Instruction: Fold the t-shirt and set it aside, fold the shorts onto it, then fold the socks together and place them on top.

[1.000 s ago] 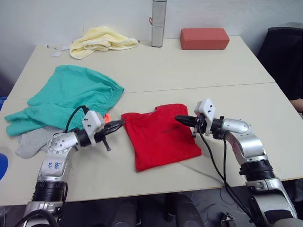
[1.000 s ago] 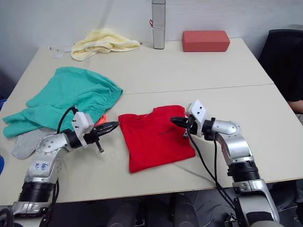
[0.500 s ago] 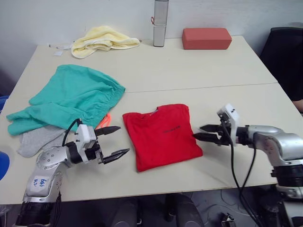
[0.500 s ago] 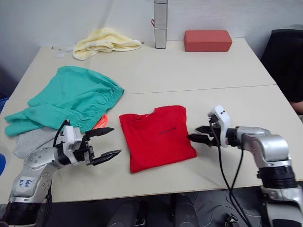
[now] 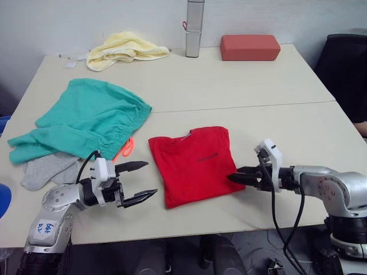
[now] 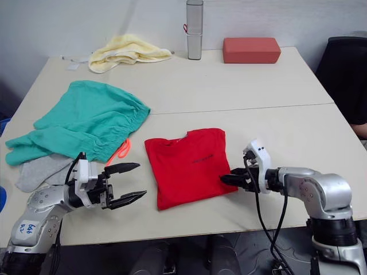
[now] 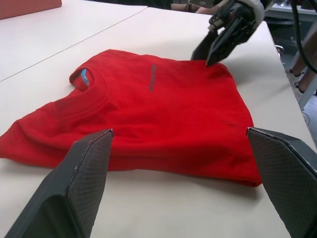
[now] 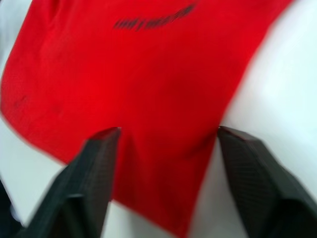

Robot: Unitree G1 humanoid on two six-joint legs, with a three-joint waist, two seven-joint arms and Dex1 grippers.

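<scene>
The red t-shirt (image 5: pixel 194 163) lies folded into a rectangle on the table's near middle, its small dark mark facing up. My left gripper (image 5: pixel 151 178) is open just left of it, low over the table and holding nothing. My right gripper (image 5: pixel 231 177) is at the t-shirt's near right corner; its fingers (image 8: pixel 99 163) are apart, with the cloth's edge (image 8: pixel 198 163) between them. The teal shorts (image 5: pixel 86 117) lie spread at the left, orange drawstring (image 5: pixel 127 148) showing. The grey socks (image 5: pixel 49 169) peek out from under the shorts' near edge.
At the table's back lie a pale yellow towel (image 5: pixel 126 48), a silver bottle (image 5: pixel 194 27) and a brick-red block (image 5: pixel 250 46). A black chair (image 5: pixel 344 69) stands off the right edge. A seam (image 5: pixel 258 105) crosses the table's middle.
Both grippers have let go of the t-shirt's edges and opened. The left drew back to the left. The right swung out right, then returned to the near right corner with narrower fingers.
</scene>
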